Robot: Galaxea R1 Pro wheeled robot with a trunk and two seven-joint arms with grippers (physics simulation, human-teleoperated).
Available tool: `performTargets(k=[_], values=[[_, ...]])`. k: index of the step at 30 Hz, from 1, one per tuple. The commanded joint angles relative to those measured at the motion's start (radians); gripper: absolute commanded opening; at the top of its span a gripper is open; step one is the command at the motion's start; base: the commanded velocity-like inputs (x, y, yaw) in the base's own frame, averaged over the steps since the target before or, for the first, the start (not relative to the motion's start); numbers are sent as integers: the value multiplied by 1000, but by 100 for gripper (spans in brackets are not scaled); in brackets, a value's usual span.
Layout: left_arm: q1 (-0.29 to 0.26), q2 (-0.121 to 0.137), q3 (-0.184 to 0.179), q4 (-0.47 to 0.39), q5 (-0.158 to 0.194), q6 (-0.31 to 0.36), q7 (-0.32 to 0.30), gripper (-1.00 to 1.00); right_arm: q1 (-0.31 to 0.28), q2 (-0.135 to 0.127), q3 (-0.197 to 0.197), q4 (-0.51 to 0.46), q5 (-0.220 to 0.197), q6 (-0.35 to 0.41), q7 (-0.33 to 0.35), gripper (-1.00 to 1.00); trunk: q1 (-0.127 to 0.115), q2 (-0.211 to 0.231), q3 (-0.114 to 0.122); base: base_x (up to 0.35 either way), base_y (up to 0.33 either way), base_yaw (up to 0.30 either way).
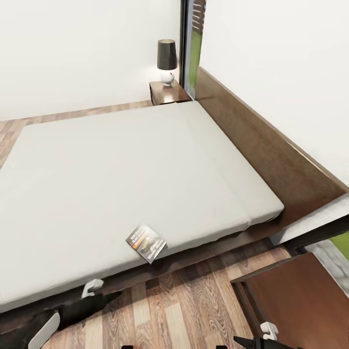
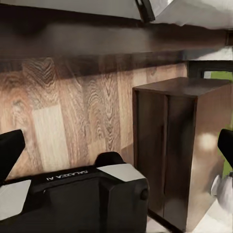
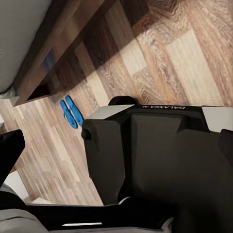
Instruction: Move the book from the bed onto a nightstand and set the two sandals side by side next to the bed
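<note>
Lying at six o'clock on bed [image 1: 72, 184] edge: book [image 1: 146, 243]. Sandals [image 3: 71, 111] paired on floor beside bed. Both claws' spread: wide open.

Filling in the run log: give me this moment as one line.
book: on bed near edge, untouched | sandals: side by side on floor beside bed | near nightstand: top bare | both jaws: open, holding nothing

Dark book [image 1: 146, 243] flat at grey bed's [image 1: 121, 174] edge; blue sandals [image 3: 71, 112] paired beside bed.
</note>
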Motion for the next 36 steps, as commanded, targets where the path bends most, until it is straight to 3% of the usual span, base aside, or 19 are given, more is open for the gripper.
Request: performTargets(k=[1,8,12,13,17,30,36], values=[[-1,-2,-4,42,-5,-34,-24,100,0,0,-9,-1,6,10,4,100,-4,7,3,0,0,0],[-1,-38,-7,236,-49,-171,-65,100,0,1,-7,-1,6,10,2,100,-31,56,25,0,0,0],[-1,-91,-7,343,-111,-269,-68,100,0,6,-7,-1,7,10,0,100,-46,84,37,0,0,0],[-1,-137,-6,377,-161,-304,-63,100,1,11,-7,2,8,10,-4,100,-50,91,40,0,0,0],[-1,-168,-6,387,-187,-314,-61,100,0,13,-7,27,8,10,-6,100,-65,119,53,0,0,0],[-1,-178,-4,392,-193,-317,-61,100,1,14,-7,42,8,10,-8,100,-69,126,56,0,0,4],[-1,-178,-4,393,-192,-317,-61,100,0,14,-7,42,8,10,-8,100,-69,126,56,0,0,213]])
